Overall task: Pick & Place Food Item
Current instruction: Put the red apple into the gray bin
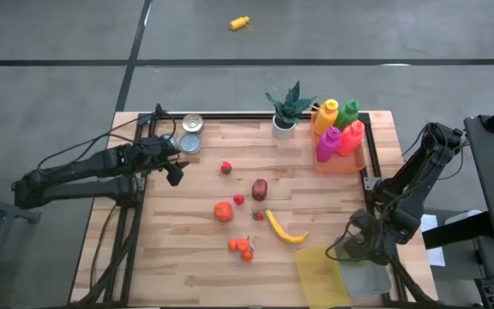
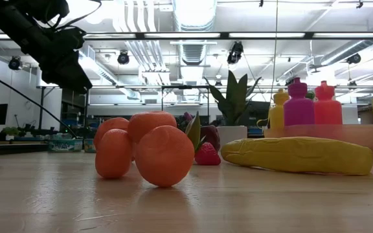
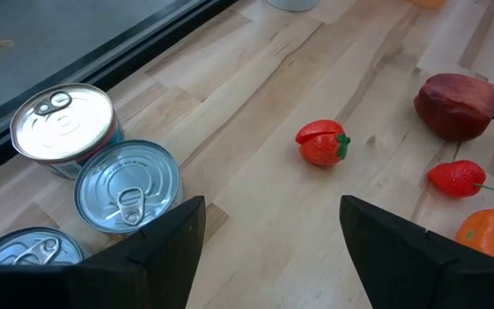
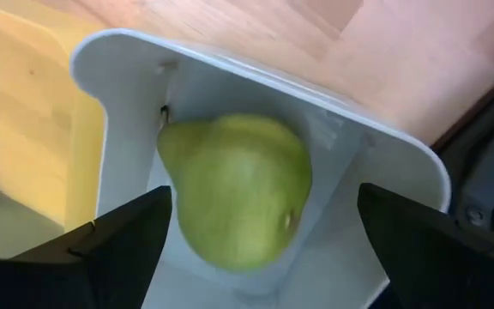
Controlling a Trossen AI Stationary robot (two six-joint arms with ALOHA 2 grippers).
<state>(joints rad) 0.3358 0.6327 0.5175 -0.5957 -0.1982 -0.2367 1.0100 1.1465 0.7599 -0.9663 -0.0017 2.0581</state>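
A green pear [image 4: 234, 193] lies on its side on the floor of a pale, clear-walled bin [image 4: 384, 146] at the table's near right corner [image 1: 365, 280]. My right gripper [image 4: 264, 236] hangs over it, pointing down and open. Its two fingers stand wide on either side of the pear, with a gap between each finger and the fruit. The arm hides the pear in the high view. My left gripper [image 1: 175, 172] hovers open above the table's far left, beside the cans [image 3: 127, 184], with nothing between its fingers.
A yellow bin [image 1: 320, 275] stands against the pale bin's left side. On the table's middle lie a banana [image 1: 283, 227], an orange fruit [image 1: 223, 211], small orange pieces [image 1: 241, 248], strawberries [image 1: 238, 199] and a dark red fruit [image 1: 259, 189]. A potted plant [image 1: 286, 112] and bottles in a tray [image 1: 340, 137] stand at the far right.
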